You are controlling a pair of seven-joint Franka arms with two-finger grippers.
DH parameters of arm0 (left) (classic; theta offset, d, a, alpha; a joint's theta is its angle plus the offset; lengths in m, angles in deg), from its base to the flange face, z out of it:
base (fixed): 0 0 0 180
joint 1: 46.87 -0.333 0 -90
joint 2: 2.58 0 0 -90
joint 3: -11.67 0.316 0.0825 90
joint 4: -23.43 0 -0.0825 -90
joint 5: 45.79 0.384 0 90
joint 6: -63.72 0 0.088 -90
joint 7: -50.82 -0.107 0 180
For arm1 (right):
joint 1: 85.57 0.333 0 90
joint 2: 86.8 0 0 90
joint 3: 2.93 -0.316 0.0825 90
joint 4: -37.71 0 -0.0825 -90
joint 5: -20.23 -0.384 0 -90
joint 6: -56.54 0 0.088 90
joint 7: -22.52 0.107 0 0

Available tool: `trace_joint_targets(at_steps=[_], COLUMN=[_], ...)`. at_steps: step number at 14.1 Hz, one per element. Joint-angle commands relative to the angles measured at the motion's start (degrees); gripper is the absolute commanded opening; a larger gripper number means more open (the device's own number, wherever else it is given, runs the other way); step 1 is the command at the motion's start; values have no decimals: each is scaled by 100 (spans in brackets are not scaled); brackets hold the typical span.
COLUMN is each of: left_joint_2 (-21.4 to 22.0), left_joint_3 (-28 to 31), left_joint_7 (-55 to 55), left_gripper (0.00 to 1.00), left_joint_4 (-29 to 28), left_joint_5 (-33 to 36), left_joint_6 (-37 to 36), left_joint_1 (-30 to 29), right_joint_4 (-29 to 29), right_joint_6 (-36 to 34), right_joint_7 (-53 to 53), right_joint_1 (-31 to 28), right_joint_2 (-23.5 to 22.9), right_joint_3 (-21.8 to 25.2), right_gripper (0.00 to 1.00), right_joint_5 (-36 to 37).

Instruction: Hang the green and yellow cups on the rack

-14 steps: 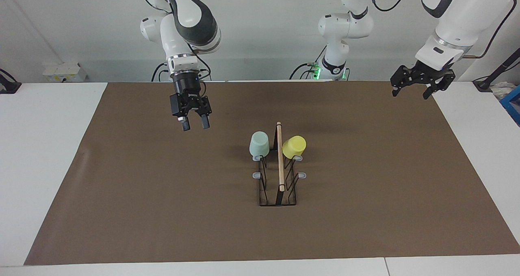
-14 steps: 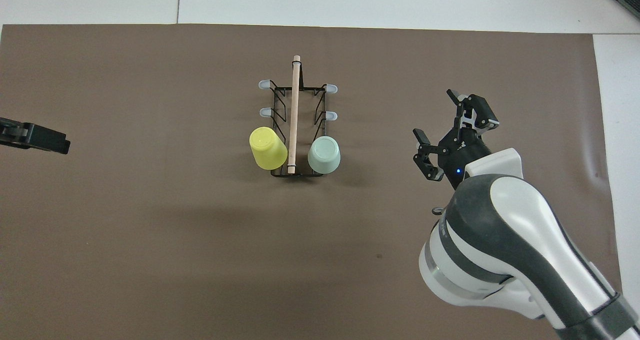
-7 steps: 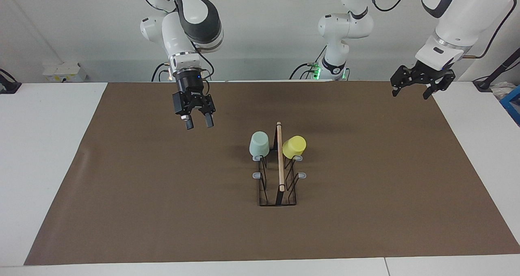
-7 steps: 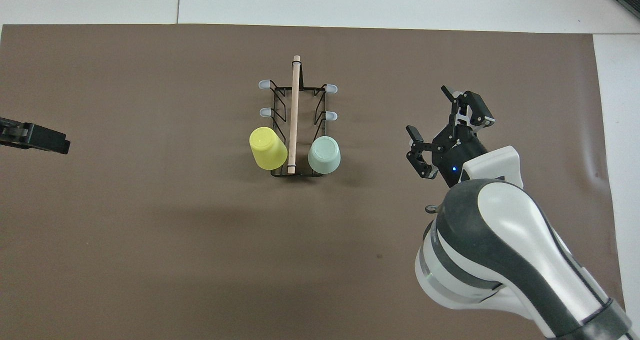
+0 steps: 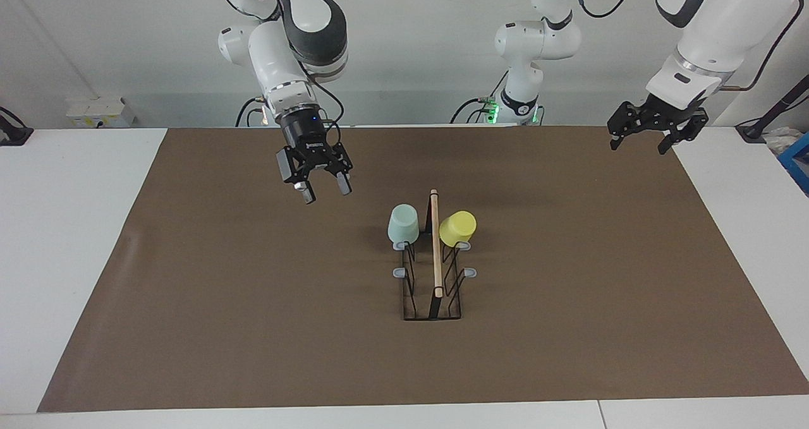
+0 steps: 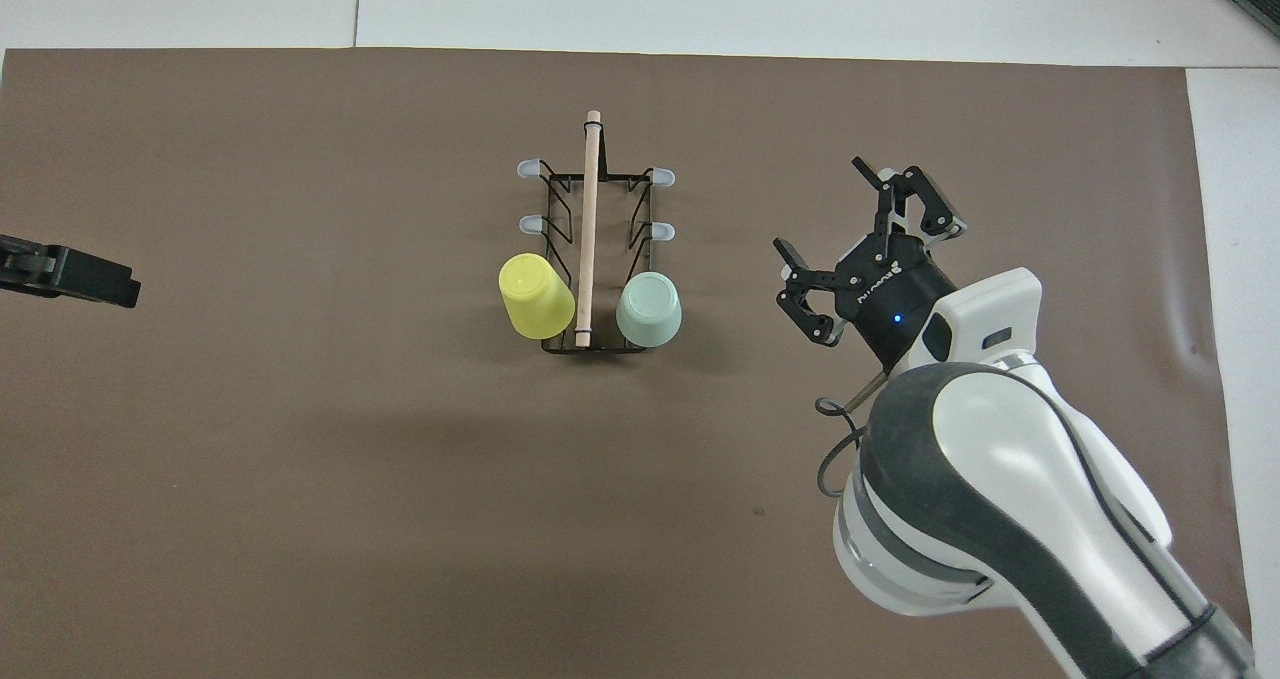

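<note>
The rack point(image 5: 435, 252) stands mid-mat, its wooden bar point(image 6: 589, 219) pointing away from the robots. The mint green cup point(image 5: 403, 223) and the yellow cup point(image 5: 457, 228) sit upside down on the pair of prongs nearest the robots, one each side of the bar. They also show in the overhead view, green point(image 6: 649, 309) and yellow point(image 6: 536, 295). My right gripper point(image 5: 327, 194) is open and empty in the air over the mat, beside the green cup toward the right arm's end point(image 6: 820, 207). My left gripper point(image 5: 651, 139) is open and empty and waits over the mat's edge point(image 6: 70, 274).
A brown mat point(image 5: 253, 321) covers most of the white table point(image 5: 63, 227). Several grey-tipped prongs point(image 5: 399, 272) of the rack stand bare. A blue object point(image 5: 797, 160) lies off the mat at the left arm's end.
My right gripper has moved toward the rack and the green cup and has tilted. The left arm and both cups have not moved.
</note>
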Motion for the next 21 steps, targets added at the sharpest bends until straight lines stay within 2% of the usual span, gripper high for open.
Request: trace_joint_targets(at_steps=[1,5,9,13,18,21], left_joint_2=[89,89,89,89,89,89], left_joint_3=[20,20,20,20,20,20], left_joint_7=[-82,-82,-82,-82,-82,-82], left_gripper=[100,100,100,100,100,100], left_joint_4=[-107,-107,-108,-99,-107,-99], left_joint_5=[-77,-77,-77,-85,-77,-85], left_joint_6=[-31,-31,-31,-22,-31,-31], left_joint_1=[1,1,1,1,1,1], right_joint_4=[115,150,141,36,-631,-676], right_joint_6=[-439,-1378,-2600,-3549,-5113,-5896], right_joint_7=[565,1856,3999,5238,8130,8767], right_joint_1=[-118,-460,-961,-1330,-1892,-2217], right_joint_2=[64,90,204,222,82,99], right_joint_3=[5,40,40,49,23,5], right_gripper=[100,100,100,100,100,100], right_joint_5=[593,1928,3941,4698,6701,7327])
